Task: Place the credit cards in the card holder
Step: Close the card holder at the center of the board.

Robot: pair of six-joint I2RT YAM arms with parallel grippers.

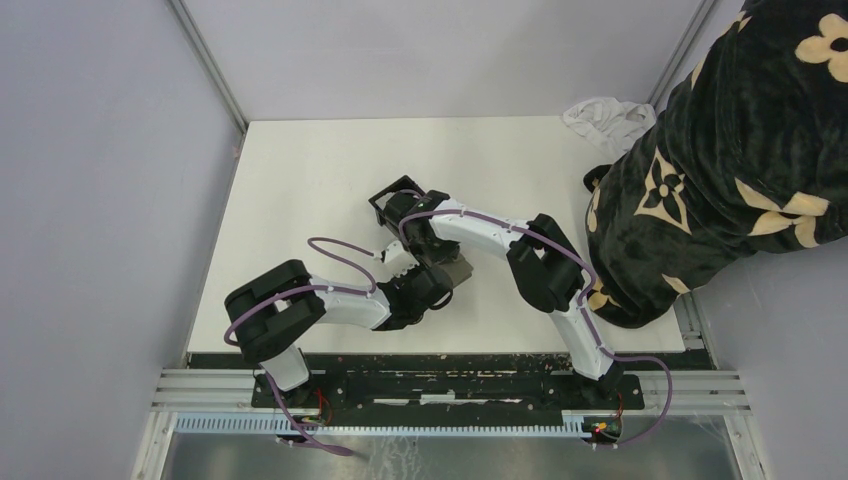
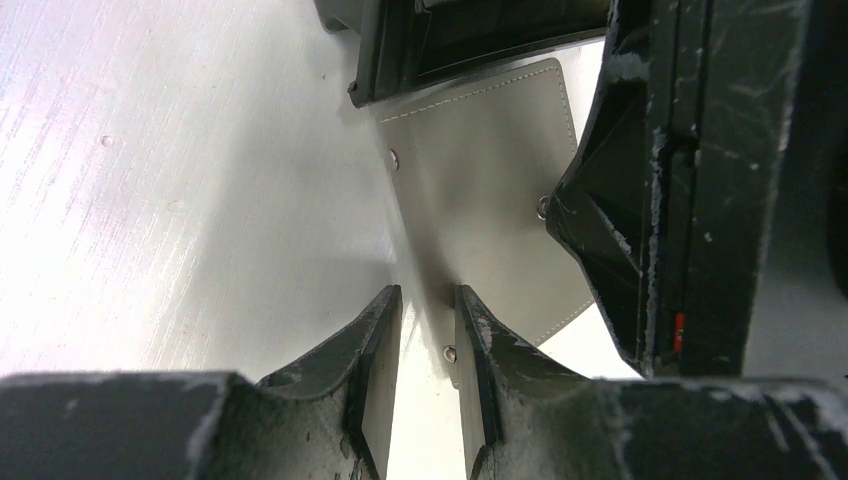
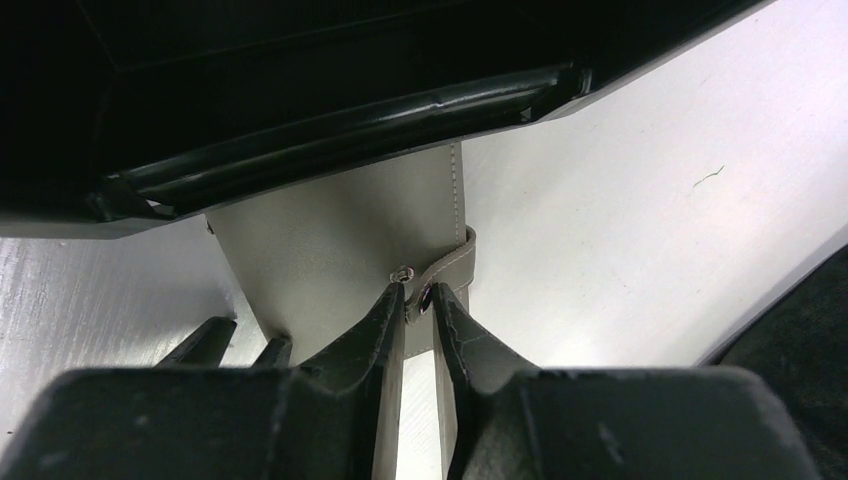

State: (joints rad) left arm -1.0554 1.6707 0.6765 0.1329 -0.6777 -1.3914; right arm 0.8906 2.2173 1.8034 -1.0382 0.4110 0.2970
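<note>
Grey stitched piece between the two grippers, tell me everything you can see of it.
The grey stitched piece is a flat, matte, leather-look panel with pale stitching along its edges, small metal rivets and a short strap tab. Its far end disappears behind the black housing of a gripper. The left gripper has its jaws around one riveted corner, and the right gripper pinches the tab.
</note>
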